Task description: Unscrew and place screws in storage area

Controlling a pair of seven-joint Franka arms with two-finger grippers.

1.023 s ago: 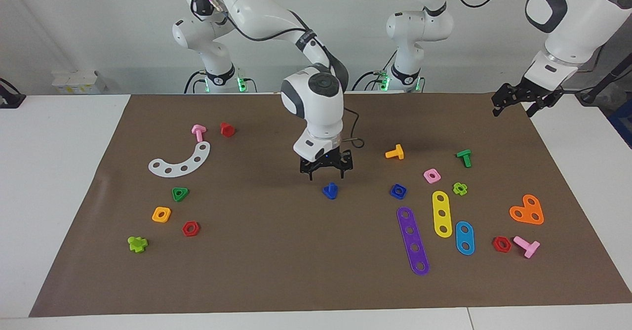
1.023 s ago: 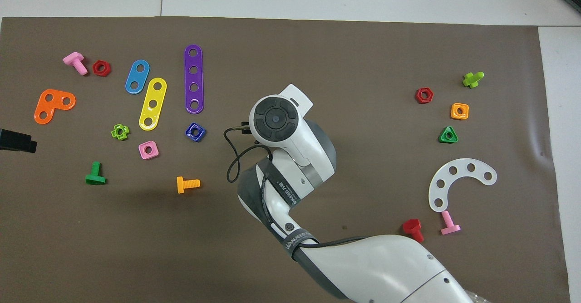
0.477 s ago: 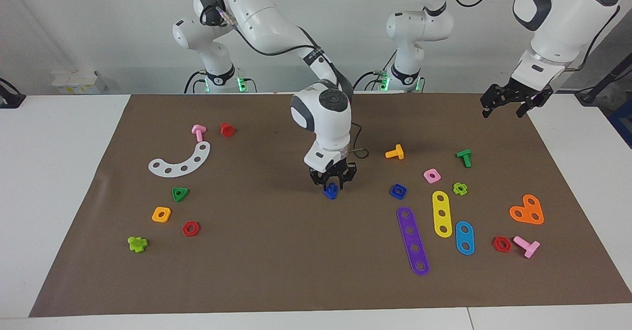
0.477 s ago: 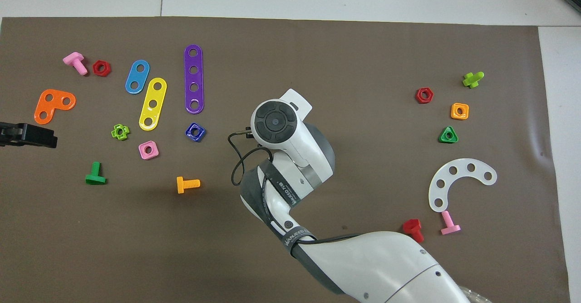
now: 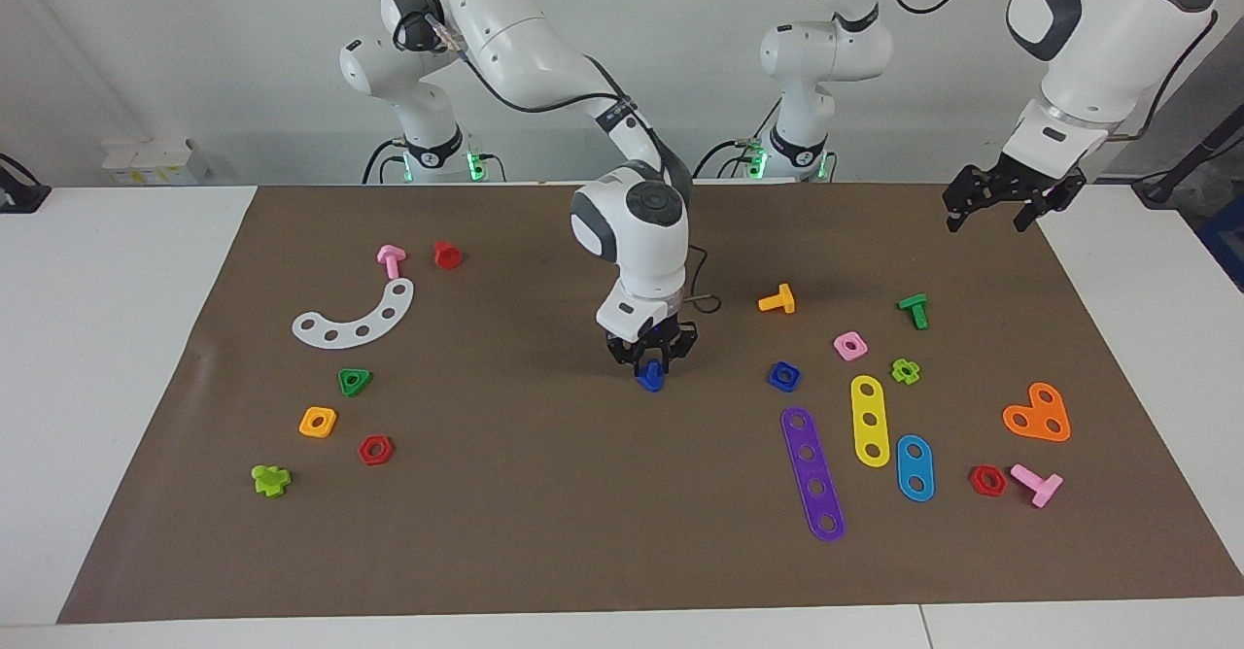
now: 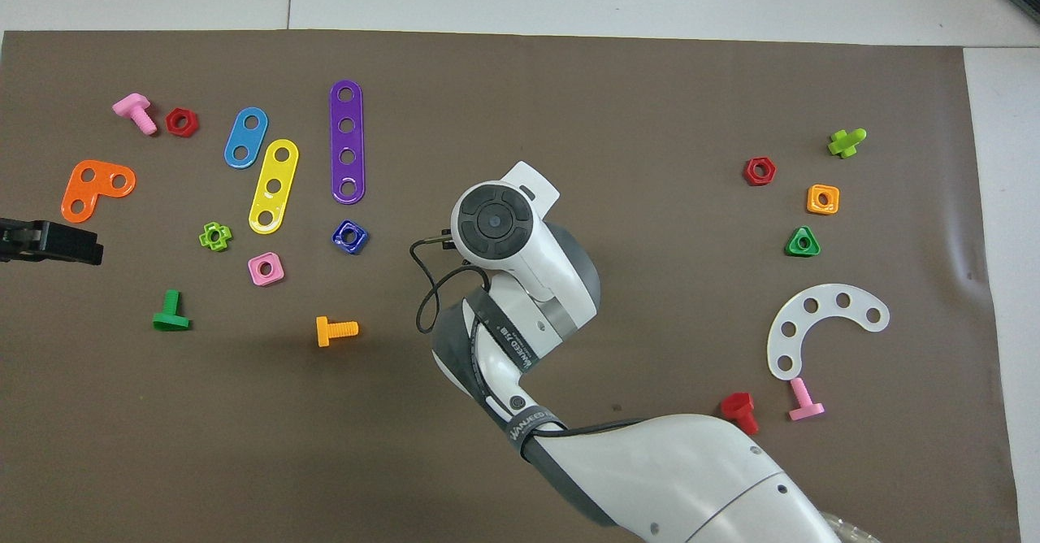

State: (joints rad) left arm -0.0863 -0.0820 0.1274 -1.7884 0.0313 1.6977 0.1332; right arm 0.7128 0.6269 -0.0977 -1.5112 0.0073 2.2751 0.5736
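Note:
A dark-blue screw [image 5: 651, 378] stands on the brown mat [image 5: 544, 494] at its middle. My right gripper [image 5: 652, 365] is down on it, fingers part open and still closing around the screw's upper part. In the overhead view the right wrist [image 6: 496, 222] hides both gripper and screw. The storage area [image 5: 408, 367] lies toward the right arm's end, around the white curved strip [image 5: 355, 317] and the green triangular nut [image 5: 354, 381]. My left gripper [image 5: 1001, 206] hangs open and empty over the mat's corner at the left arm's end; it also shows as the left gripper [image 6: 49, 240] at the overhead view's edge.
A blue square nut [image 5: 784, 375], purple strip [image 5: 812, 472], yellow strip [image 5: 870, 420] and orange screw [image 5: 777, 300] lie toward the left arm's end. Near the storage area sit an orange nut [image 5: 318, 422], red nut [image 5: 375, 450], pink screw [image 5: 391, 260] and red screw [image 5: 446, 255].
My right gripper came down from above the blue screw and is still closing around it. My left gripper drifted a little inward over the mat's corner.

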